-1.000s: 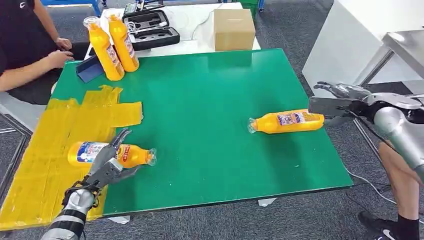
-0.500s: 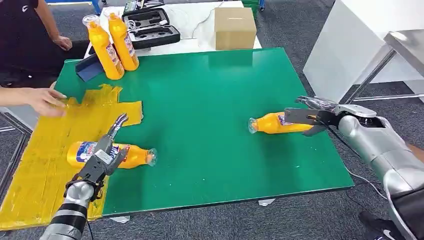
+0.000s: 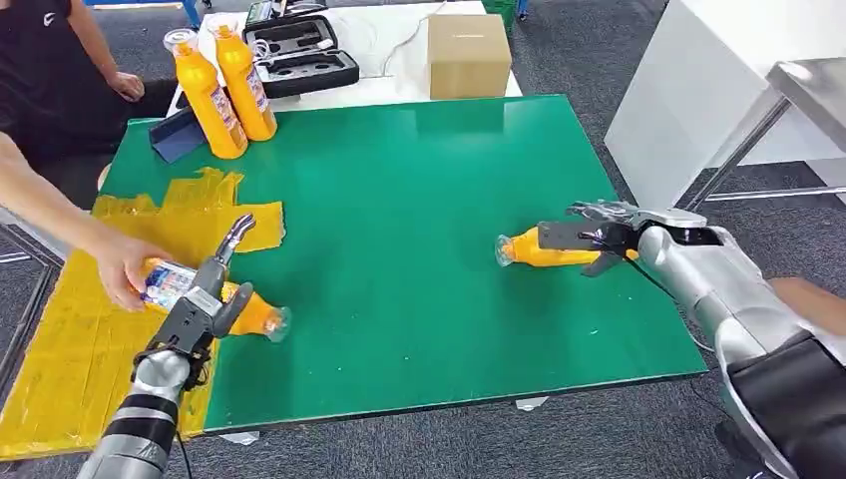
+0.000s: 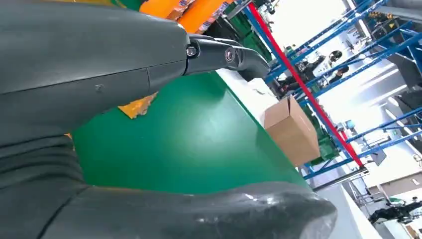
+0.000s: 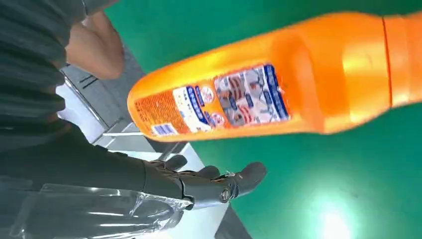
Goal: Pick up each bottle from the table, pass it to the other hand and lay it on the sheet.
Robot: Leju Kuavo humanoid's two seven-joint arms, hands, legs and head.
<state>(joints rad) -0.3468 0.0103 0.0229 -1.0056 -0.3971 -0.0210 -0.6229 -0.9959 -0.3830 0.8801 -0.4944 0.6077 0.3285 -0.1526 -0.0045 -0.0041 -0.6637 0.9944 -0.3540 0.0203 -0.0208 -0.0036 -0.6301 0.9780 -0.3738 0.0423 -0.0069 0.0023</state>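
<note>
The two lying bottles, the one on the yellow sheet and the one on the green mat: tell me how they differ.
The bottle on the sheet is gripped at its base by a person's hand, beside the left hand; the bottle on the mat lies under the right hand. Their caps point opposite ways. Both are orange and lie on their sides.

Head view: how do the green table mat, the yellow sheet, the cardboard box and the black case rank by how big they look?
1. green table mat
2. yellow sheet
3-4. cardboard box and black case look alike; both lie far from the camera, so no ranking.
</note>
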